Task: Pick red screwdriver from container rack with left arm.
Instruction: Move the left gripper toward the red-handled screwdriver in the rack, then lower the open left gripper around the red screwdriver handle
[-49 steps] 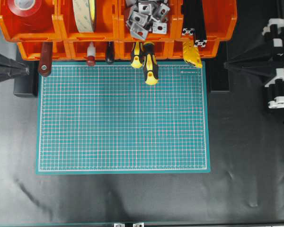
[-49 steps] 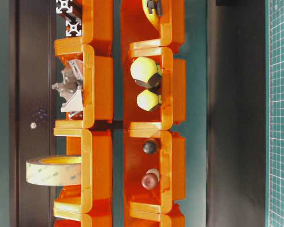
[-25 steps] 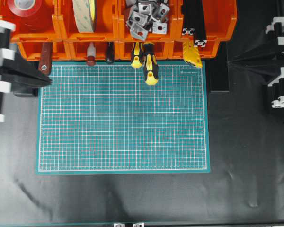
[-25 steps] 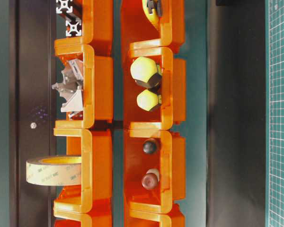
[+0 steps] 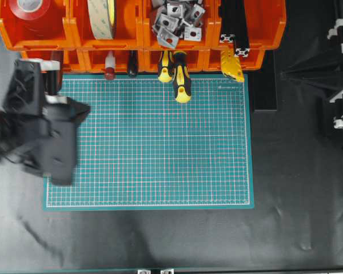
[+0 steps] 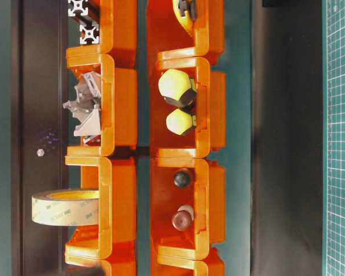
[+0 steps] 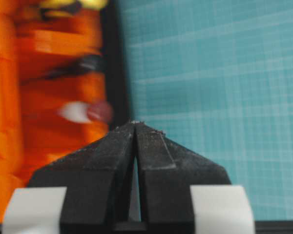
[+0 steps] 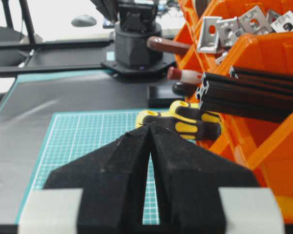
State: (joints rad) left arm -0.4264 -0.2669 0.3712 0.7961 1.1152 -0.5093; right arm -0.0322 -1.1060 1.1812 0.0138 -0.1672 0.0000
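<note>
The red screwdriver (image 5: 109,66) lies in a lower bin of the orange container rack (image 5: 143,34), its white band and dark red cap poking out over the mat's far edge. It also shows in the table-level view (image 6: 183,219), blurred in the left wrist view (image 7: 87,112), and in the right wrist view (image 8: 184,74). My left gripper (image 5: 84,109) is shut and empty, blurred, over the mat's left part, below and left of the screwdriver; its tips (image 7: 136,123) point near the cap. My right gripper (image 5: 283,73) is shut and empty at the right.
Two yellow-and-black screwdrivers (image 5: 180,80) stick out of the neighbouring bin onto the green mat (image 5: 160,148). A black-handled tool (image 5: 132,65) lies right of the red screwdriver. Upper bins hold tape rolls (image 5: 102,17), metal brackets (image 5: 174,20) and black extrusions (image 5: 234,28).
My left arm has swung in from the left edge over the mat's left part, with motion blur. My right arm has drawn back a little to the right.
</note>
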